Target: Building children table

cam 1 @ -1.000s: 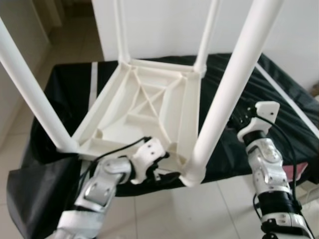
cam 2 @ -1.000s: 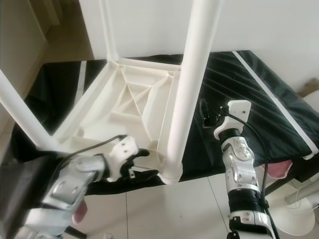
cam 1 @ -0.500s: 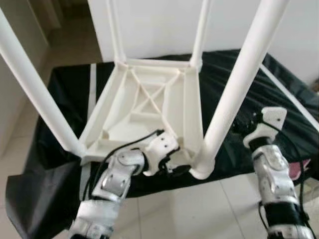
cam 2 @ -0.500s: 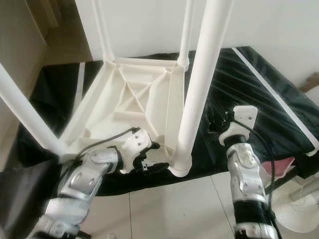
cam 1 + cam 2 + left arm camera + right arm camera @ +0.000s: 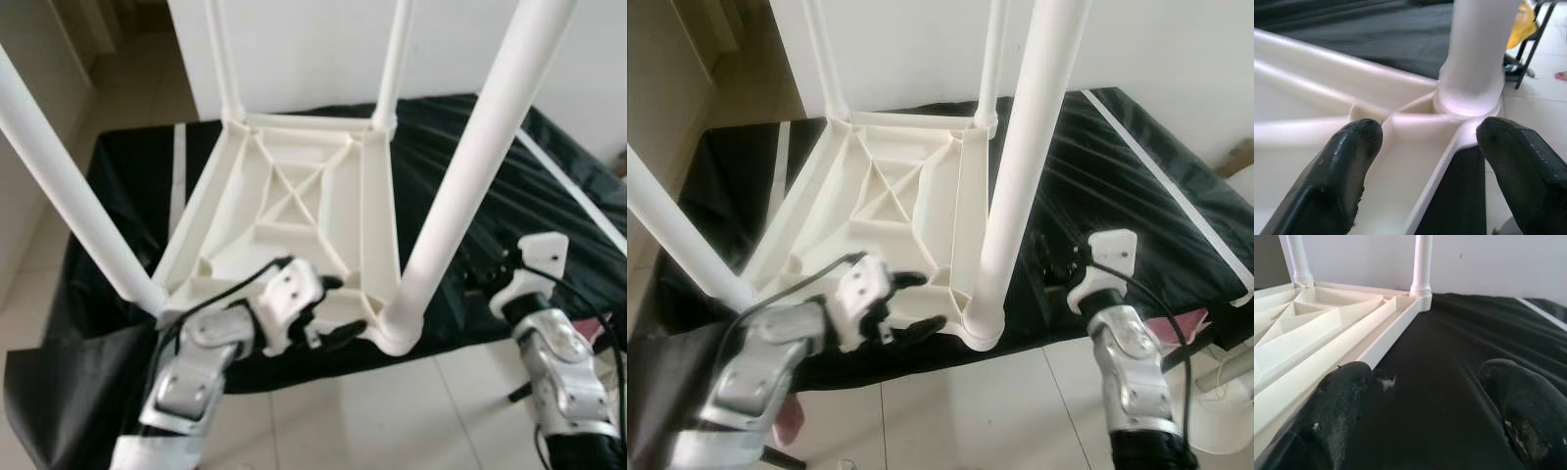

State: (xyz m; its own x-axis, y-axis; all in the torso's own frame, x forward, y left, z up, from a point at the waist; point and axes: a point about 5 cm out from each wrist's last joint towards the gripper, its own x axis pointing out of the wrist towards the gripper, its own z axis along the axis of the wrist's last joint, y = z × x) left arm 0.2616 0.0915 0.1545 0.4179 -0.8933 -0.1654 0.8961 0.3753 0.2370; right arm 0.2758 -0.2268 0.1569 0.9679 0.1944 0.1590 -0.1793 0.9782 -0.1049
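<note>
all four legs (image 5: 470,171) stand seated in the upturned table (image 5: 294,211), so it looks nearly built; left gripper (image 5: 906,304) and right gripper (image 5: 1425,411) both spread, gripping nothing.

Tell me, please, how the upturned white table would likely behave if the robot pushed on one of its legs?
The white table looks like ribbed moulded plastic, so probably stiff and light. Lying on the smooth black cover, it may slide. Its long upright legs could lever it into tipping.
</note>
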